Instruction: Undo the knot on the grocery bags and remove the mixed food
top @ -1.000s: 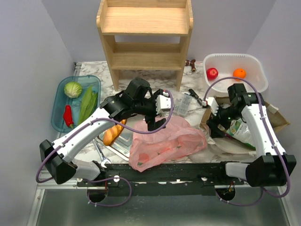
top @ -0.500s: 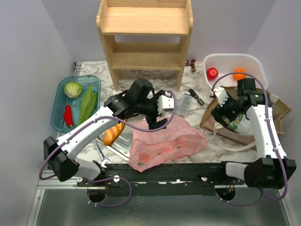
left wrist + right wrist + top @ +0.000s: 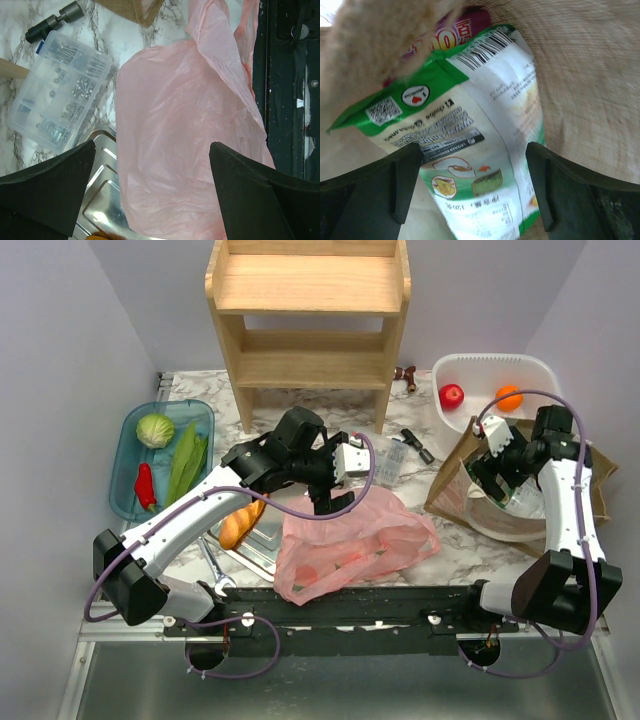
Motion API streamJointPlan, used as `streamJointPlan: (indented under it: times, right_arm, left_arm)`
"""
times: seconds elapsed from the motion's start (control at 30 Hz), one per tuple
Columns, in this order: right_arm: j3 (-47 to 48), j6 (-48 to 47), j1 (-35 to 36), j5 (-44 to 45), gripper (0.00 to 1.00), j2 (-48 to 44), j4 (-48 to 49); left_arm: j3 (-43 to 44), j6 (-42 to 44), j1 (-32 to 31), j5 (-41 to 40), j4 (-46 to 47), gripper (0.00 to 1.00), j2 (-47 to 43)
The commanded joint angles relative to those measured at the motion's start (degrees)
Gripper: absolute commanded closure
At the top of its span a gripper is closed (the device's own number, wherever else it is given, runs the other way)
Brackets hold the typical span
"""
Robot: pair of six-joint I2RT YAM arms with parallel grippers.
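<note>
because the pink bag (image 3: 350,540) wants emptying, the left gripper (image 3: 151,145) hangs wide above it; the right gripper (image 3: 474,146), wide too, hovers over the crisp packet (image 3: 485,115) at three o'clock.

the right gripper (image 3: 497,468) has swung away from the middle of the table, moving back and to the right. a second ago it sat low beside the burlap bag (image 3: 455,475); now it hovers over the bag's open mouth. the bag's left wall, hidden before, now shows fully. the green and white snack packet (image 3: 485,125), earlier in plain sight from above, is now mostly covered by the right arm. the left arm (image 3: 200,510) has nudged slightly to the right.
</note>
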Motion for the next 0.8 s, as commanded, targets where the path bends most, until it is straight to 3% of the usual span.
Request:
streamJointPlan:
  times: [0.0,0.07,0.13,0.3,0.5,0.77]
  right_arm:
    - [-9.1,-7.2,-0.3,2.6,0.07,-0.6,8.0]
    - [-12.1,-8.0,-0.3,3.7,0.08,-0.5,15.9]
    - [-11.5,-8.1,-0.3,3.4,0.15,1.3,18.0]
    - [-6.2,-3.7,-1.0,1.9,0.54,3.0,18.0]
    - [7.0,-2.0,-2.7,-6.4,0.99,2.3,7.2]
    - [19.7,0.1,-3.1,-11.6,0.99,1.5,-2.0]
  left_arm:
    - [-0.6,0.9,0.5,-0.6,0.2,0.02,-0.5]
    - [0.0,1.0,0.5,-0.2,-0.5,0.01,-0.1]
    - [0.7,1.2,0.5,-0.3,-1.2,0.02,0.1]
    - [1.4,1.8,0.9,-1.4,-1.6,0.01,-0.5]
    - [3.9,1.8,1.4,-1.1,-1.2,0.01,-0.8]
    - [12.3,4.7,2.3,-0.6,-2.0,0.02,2.8]
